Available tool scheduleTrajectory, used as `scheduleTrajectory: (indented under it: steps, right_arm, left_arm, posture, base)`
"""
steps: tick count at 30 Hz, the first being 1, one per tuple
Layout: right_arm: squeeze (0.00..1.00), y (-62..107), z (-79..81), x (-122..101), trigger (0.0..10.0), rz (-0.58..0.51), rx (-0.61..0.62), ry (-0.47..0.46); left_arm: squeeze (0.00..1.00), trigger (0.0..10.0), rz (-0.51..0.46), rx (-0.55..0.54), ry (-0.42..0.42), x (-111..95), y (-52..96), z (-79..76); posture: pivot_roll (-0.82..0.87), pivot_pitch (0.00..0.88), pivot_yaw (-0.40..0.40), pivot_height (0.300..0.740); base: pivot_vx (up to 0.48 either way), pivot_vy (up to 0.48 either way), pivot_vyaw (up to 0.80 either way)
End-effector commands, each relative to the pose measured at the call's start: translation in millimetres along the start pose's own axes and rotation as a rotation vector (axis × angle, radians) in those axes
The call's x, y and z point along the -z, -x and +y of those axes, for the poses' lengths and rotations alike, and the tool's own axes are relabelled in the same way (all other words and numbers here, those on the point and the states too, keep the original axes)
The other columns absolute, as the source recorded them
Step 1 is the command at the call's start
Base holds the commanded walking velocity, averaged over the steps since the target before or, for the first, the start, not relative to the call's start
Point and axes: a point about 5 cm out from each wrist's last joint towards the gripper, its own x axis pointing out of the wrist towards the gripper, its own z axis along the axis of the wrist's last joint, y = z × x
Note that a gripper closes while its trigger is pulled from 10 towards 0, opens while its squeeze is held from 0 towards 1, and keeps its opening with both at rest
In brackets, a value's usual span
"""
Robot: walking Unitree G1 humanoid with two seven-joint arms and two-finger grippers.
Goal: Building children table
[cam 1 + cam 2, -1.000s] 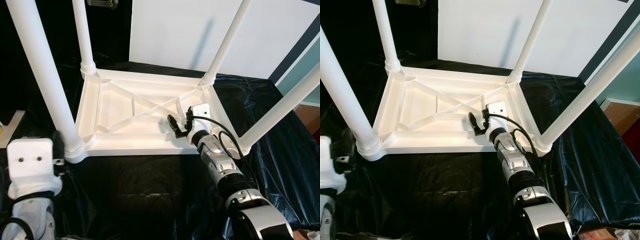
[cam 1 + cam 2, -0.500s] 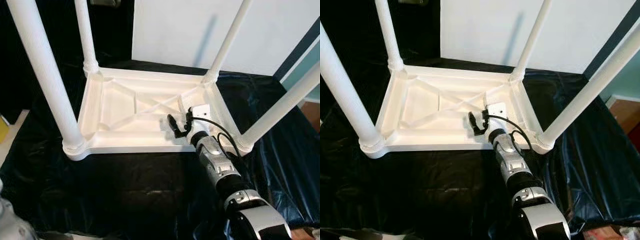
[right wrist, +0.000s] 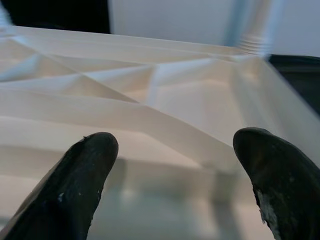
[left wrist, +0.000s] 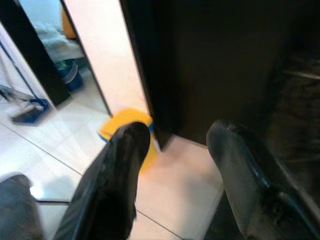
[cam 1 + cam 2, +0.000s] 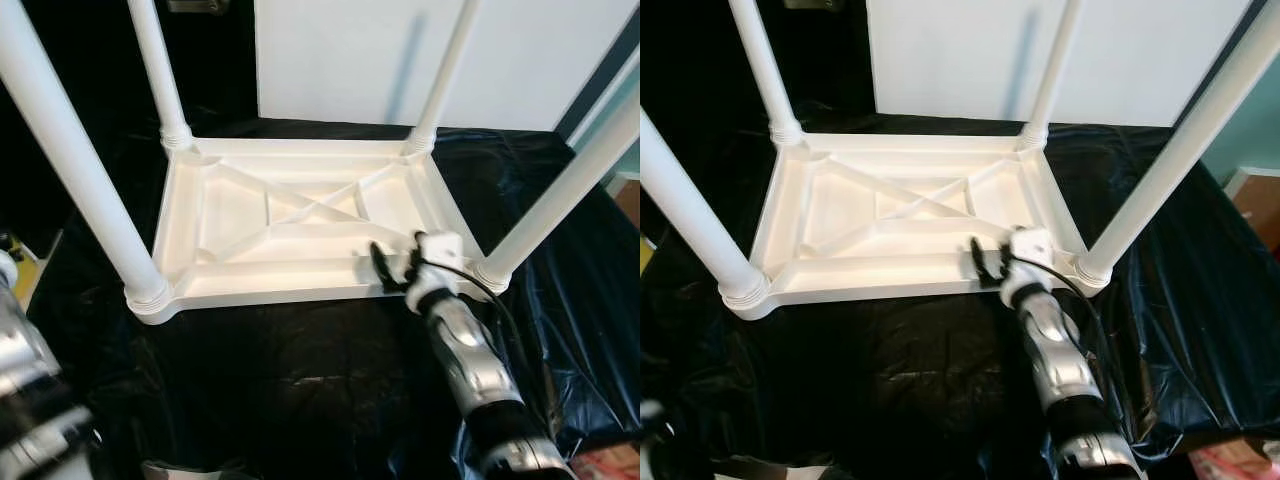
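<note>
the white plastic table [image 5: 300, 215] is seen lying upside down on a black sheet [image 5: 260, 380], its four round legs [image 5: 75, 170] standing up from the corner sockets. compared with a second ago, the right gripper [image 5: 392, 270] has been drawn back from over the ribbed underside to the near rim, close to the near right leg [image 5: 555, 195], and the left arm [image 5: 30, 390] has been moved level at the left of the scene so that just its silver casing is left at the lower left edge. since all four legs are already seated, this is judged to be a check or a re-approach to the frame rather than a fitting step. the right gripper's fingers [image 3: 82, 175] are held wide apart with nothing between them, pointed across the rim at the moulded ribs. the left gripper [image 4: 175, 165] is also spread and empty, aimed down at pale floor tiles beside a dark panel, with something yellow [image 4: 125, 132] beyond, possibly a bucket or lid, too blurred to be named. the table is smooth, glossy moulded plastic with a diagonal cross of stiffening ribs and ringed collars at the leg bases; the sheet is crinkled and shiny, like thin plastic film.
</note>
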Motion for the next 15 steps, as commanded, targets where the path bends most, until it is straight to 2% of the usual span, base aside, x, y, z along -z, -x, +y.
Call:
scheduleTrajectory:
  steps: [1,2,3,4,5,6,7,8,9,11,12,14,15]
  right_arm:
    - [0.0,3.7,-5.3,-3,10.0,-0.005,0.023,0.015]
    - [0.0,12.5,-9.6,-3,10.0,0.001,0.055,0.02]
    - [0.0,12.5,-9.6,-3,10.0,0.001,0.055,0.02]
    - [0.0,25.7,-13.1,-2,10.0,0.008,0.087,0.025]
    - [0.0,25.7,-13.1,-2,10.0,0.008,0.087,0.025]
    - [0.0,37.2,-15.4,-1,10.0,0.018,0.111,0.025]
    - [0.0,37.2,-15.4,-1,10.0,0.018,0.111,0.025]
    - [0.0,49.1,-18.0,0,10.0,0.032,0.132,0.03]
    - [0.0,49.1,-18.0,0,10.0,0.032,0.132,0.03]
    - [0.0,69.6,-24.9,3,10.0,0.074,0.183,0.032]
    - [0.0,69.6,-24.9,3,10.0,0.074,0.183,0.032]
    - [0.0,86.8,-30.0,3,10.0,0.108,0.226,0.03]
    - [0.0,86.8,-30.0,3,10.0,0.108,0.226,0.03]
  left_arm:
    - [0.0,10.0,0.029,-0.285,0.038,10,-2.0,11.7]
    - [0.0,10.0,0.033,-0.245,0.051,12,-10.0,5.5]
    - [0.0,10.0,0.033,-0.245,0.051,12,-10.0,5.5]
    - [0.0,10.0,0.02,-0.174,0.037,12,-19.6,-5.9]
    - [0.0,10.0,0.02,-0.174,0.037,12,-19.6,-5.9]
    - [0.0,10.0,0.0,-0.097,0.048,10,-26.5,-17.1]
    - [0.0,10.0,0.0,-0.097,0.048,10,-26.5,-17.1]
    - [0.0,10.0,-0.023,-0.005,0.057,7,-31.4,-31.3]
    - [0.0,10.0,-0.023,-0.005,0.057,7,-31.4,-31.3]
    - [0.0,10.0,-0.092,0.196,0.1,0,-36.4,-59.9]
    - [0.0,10.0,-0.092,0.196,0.1,0,-36.4,-59.9]
    - [0.0,10.0,-0.125,0.351,0.178,-3,-35.0,-83.3]
    - [0.0,10.0,-0.125,0.351,0.178,-3,-35.0,-83.3]
  posture:
    - [0.06,0.07,-0.067,0.74]
    - [0.02,0.077,-0.048,0.74]
    - [0.02,0.077,-0.048,0.74]
    - [-0.01,0.083,-0.037,0.74]
    - [-0.01,0.083,-0.037,0.74]
    - [-0.02,0.084,-0.032,0.74]
    - [-0.02,0.084,-0.032,0.74]
    - [-0.05,0.09,-0.019,0.74]
    - [-0.05,0.09,-0.019,0.74]
    - [-0.1,0.101,-0.003,0.74]
    - [-0.1,0.101,-0.003,0.74]
    - [-0.13,0.105,-0.002,0.74]
    - [-0.13,0.105,-0.002,0.74]
  base:
    - [0.0,0.0,0.0]
    - [0.0,0.0,0.0]
    - [0.0,0.0,0.0]
    - [0.0,0.0,0.0]
    - [0.0,0.0,0.0]
    - [0.0,0.0,0.0]
    - [0.0,0.0,0.0]
    - [0.0,0.0,0.0]
    - [0.0,0.0,0.0]
    - [0.0,0.0,0.0]
    - [0.0,0.0,0.0]
    - [0.0,0.0,0.0]
    - [0.0,0.0,0.0]
